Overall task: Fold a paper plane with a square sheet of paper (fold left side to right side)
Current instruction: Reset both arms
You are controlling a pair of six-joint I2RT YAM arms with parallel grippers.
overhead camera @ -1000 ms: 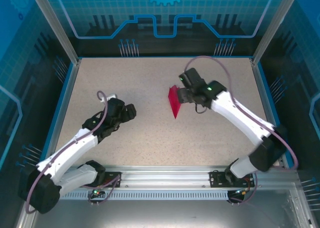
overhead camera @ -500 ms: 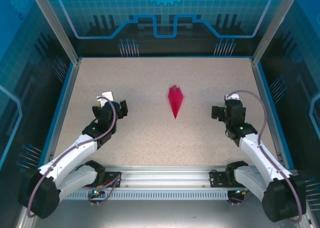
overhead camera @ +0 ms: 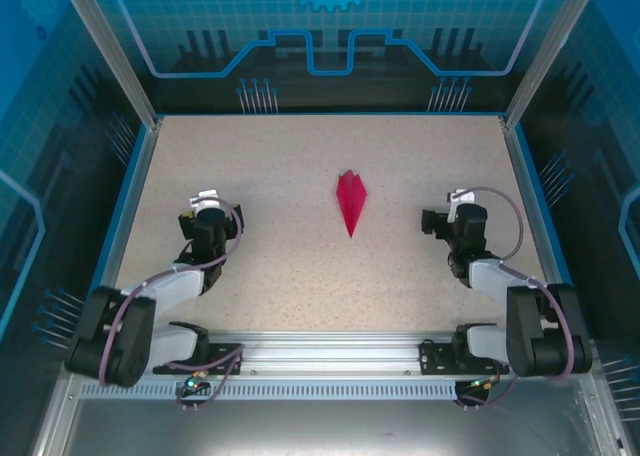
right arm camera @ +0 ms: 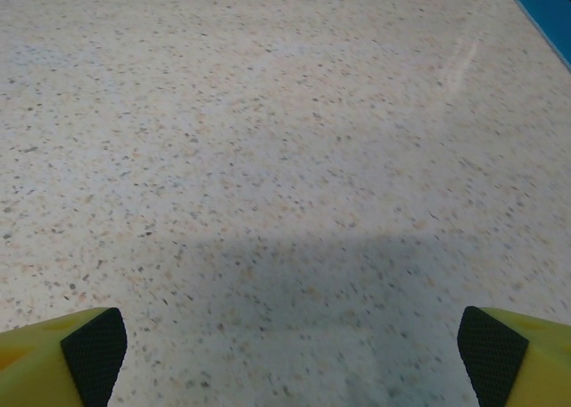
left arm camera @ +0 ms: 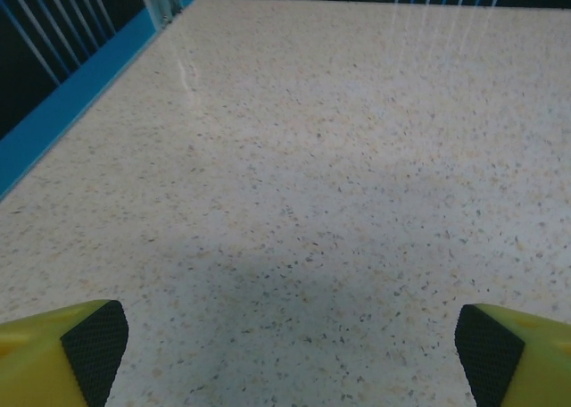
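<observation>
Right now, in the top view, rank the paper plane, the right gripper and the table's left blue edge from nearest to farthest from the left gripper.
Measured from the left gripper:
1. The table's left blue edge, just to its left.
2. The paper plane, lying mid-table to its right.
3. The right gripper, beyond the plane on the right side.

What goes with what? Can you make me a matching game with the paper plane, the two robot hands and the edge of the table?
Things:
1. paper plane
2. left hand
3. right hand
4. table edge

Matches:
A. blue
B. open, to the right of the plane
C. magenta-pink, lying between the two hands
D. open, to the left of the plane

Pairs: 1-C, 2-D, 3-B, 4-A
</observation>
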